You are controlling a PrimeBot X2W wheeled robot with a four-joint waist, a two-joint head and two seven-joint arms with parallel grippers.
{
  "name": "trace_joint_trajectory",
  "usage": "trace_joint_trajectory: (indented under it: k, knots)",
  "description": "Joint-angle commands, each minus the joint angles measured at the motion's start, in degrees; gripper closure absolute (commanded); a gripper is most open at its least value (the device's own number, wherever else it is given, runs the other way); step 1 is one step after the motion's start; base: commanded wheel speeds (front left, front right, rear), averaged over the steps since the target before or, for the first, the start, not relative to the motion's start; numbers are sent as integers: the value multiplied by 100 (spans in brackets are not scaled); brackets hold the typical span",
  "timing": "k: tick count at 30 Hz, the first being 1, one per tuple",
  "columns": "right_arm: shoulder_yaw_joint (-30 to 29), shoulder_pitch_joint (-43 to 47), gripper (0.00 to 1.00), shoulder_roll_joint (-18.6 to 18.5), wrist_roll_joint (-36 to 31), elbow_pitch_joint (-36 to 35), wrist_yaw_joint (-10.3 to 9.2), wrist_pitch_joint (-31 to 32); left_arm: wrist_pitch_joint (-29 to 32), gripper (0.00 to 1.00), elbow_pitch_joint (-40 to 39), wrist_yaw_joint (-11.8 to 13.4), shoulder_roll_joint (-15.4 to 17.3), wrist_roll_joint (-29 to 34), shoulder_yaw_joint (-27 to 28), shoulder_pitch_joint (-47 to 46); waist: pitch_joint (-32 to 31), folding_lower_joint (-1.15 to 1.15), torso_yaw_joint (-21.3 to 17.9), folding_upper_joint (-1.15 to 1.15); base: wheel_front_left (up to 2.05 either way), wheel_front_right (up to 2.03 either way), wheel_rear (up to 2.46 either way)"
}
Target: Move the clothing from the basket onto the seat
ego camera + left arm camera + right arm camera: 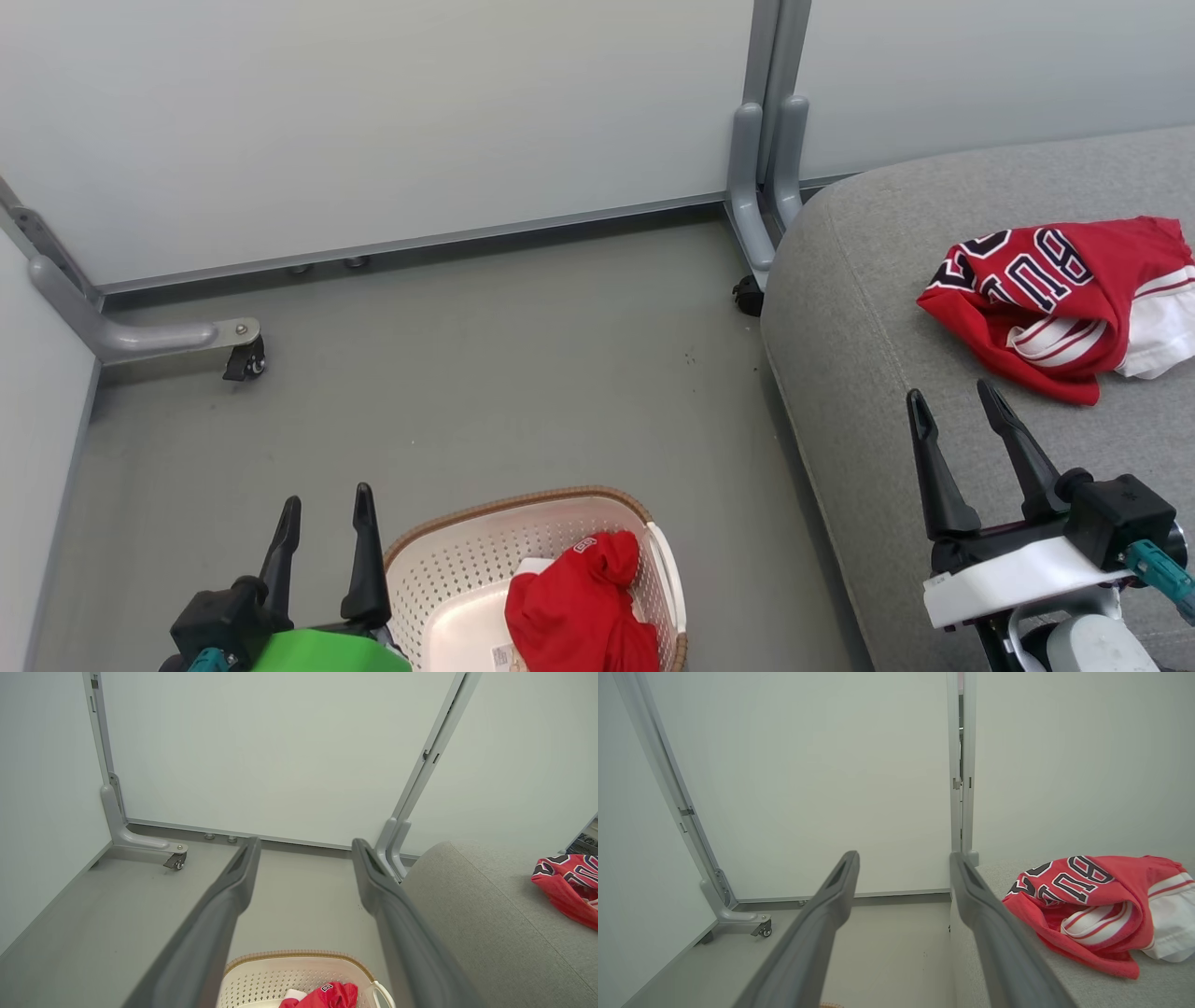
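Head view: one jersey (1055,299) on the seat (859,327); second jersey (579,607) in the basket (523,498), bottom centre.
Left claw (327,499) and right claw (952,392) are spread, empty; the next move is probably a reach into the basket.

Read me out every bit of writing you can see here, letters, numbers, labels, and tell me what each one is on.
"BU": big black, white-edged letters on the crumpled jersey lying on the sofa cushion; the rest is partly folded out of sight.
Small patch on the bunched jersey in the laundry basket: too small to read.
White label on the basket's floor: too small to read.
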Motion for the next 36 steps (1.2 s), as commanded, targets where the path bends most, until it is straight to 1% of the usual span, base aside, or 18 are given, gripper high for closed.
trace_joint_trajectory:
  k: [1, 9, 12, 14, 17, 19, 22, 24, 28, 30, 32, 33, 34, 36]
  knots:
    - [2, 39, 0, 11, -39, 13, -4, -16, 6, 0, -2, -24, 20, -10, 2, 91, 6, 0, 1, 0, 0, 0, 0]
    - [-23, 57, 0, 34, -82, -78, -4, -15, 6, 0, 65, -1, 20, 15, -33, 35, 143, 0, -22, 0, 0, 0, 0]
    - [-52, -7, 0, 21, -95, -122, -4, -15, 5, 0, 144, 11, 19, 164, -117, -37, 298, 0, -75, 0, 0, 0, 0]
    - [-68, -77, 0, 22, -93, -163, -4, -16, 5, 0, 237, 65, 22, 233, -149, -98, 470, 0, -135, 0, 0, 0, 0]
    - [-18, -235, 0, 4, -86, -269, -4, -15, 5, 0, 438, 105, 19, 382, -280, -348, 959, 0, -222, 0, 0, 0, 0]
    - [-2, -364, 0, -37, -77, -315, -4, -15, 6, 0, 685, 108, 20, 606, -406, -523, 1319, 0, -285, 0, 0, 0, 0]
    - [-35, -625, 0, -32, -12, -400, -4, -15, 5, 0, 1241, 246, 28, 1006, -554, -933, 1898, 0, -406, 0, 0, 0, 0]
    - [-24, -772, 0, -34, 24, -445, -4, -15, 3, 0, 1652, 282, 25, 1130, -654, -1233, 2238, 0, -494, 0, 0, 0, 0]
    - [-42, -1093, 0, 29, 90, -504, -4, -15, 3, 0, 2457, 204, 67, 1511, -826, -1880, 2869, 0, -697, 0, 0, 0, 0]
    - [-22, -1242, 0, 87, 123, -536, -4, -15, 4, 0, 2840, 232, 176, 1739, -915, -2216, 3171, 0, -820, 0, 0, 0, 0]
    - [16, -1348, 0, 114, 139, -547, -4, -15, 4, 0, 3290, 246, 201, 1875, -1003, -2545, 3434, 0, -923, 0, 0, 0, 0]
    - [44, -1392, 0, 120, 157, -553, -4, -15, 3, 0, 3503, 228, 210, 1924, -1030, -2719, 3558, 0, -967, 0, 0, 0, 0]
    - [120, -1491, 0, 135, 202, -571, -4, -16, 3, 0, 3970, 181, 219, 1995, -1089, -3137, 3810, 0, -1057, 0, 0, 0, 0]
    - [192, -1585, 0, 131, 208, -613, -4, -16, 2, 0, 4385, 111, 227, 1945, -1095, -3540, 4053, 0, -1160, 0, 0, 0, 0]
